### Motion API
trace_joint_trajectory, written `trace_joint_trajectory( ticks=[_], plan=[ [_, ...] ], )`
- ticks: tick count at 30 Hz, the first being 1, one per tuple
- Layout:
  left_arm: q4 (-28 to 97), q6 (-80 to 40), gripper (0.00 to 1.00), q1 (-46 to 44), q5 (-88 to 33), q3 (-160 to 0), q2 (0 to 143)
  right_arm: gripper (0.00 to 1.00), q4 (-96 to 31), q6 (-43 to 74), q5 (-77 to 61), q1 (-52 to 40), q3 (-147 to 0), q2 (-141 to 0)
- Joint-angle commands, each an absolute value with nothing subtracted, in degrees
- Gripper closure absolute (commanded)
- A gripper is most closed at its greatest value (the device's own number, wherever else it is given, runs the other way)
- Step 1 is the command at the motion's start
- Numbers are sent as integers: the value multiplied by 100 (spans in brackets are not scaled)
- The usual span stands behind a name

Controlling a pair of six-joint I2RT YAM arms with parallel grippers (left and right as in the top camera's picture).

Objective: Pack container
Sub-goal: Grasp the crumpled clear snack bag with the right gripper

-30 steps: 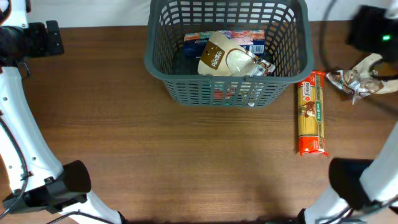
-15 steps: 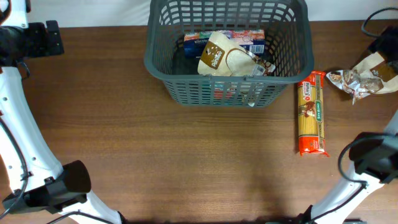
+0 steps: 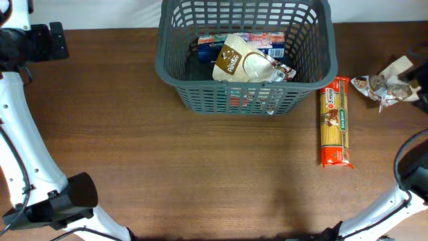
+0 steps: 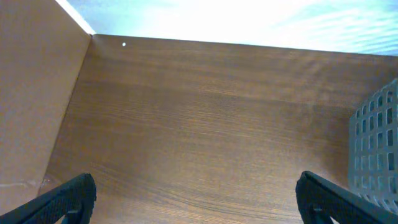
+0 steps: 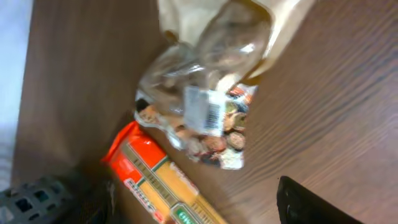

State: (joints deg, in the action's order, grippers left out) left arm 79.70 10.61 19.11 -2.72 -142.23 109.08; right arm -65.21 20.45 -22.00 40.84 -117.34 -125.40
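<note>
Spaghetti packet (image 3: 335,122), bean bag (image 3: 384,86), wooden table (image 3: 200,167)

Basket (image 3: 241,99) sits at back centre of table (image 3: 167,167). Inside it, a pouch (image 3: 239,61) lies on top, leaning over a carton (image 3: 267,41) set along the back wall; other packets underneath, can't make them out. Spaghetti packet (image 3: 334,120) lies flat on the table just right of the basket, running front to back. Bag of mixed beans (image 3: 382,87) lies further right, just beside the spaghetti's far end, near the table's right edge.
</note>
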Motion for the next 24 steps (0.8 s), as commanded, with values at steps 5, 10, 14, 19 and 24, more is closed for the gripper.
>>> trace_joint_trajectory(
  ticks=[5,10,14,19,24],
  plan=[
    [7964,989,1,1944,-252,-14221,10927,17,-6034,1352,-2655,4283,-11373,-12525],
    [7964,989,1,1944,-252,-14221,10927,16,-5452,1557,-2635,4235,-11373,-12691],
    [7964,989,1,1944,-252,-14221,10927,15,-5240,1903,-2639,4235,-11373,-12975],
    [7964,989,1,1944,-252,-14221,10927,14,-5063,2005,-2681,4241,-11373,-13353],
    [7964,989,1,1944,-252,-14221,10927,14,-4805,2045,-2679,4241,-11373,-13596]
  ],
)
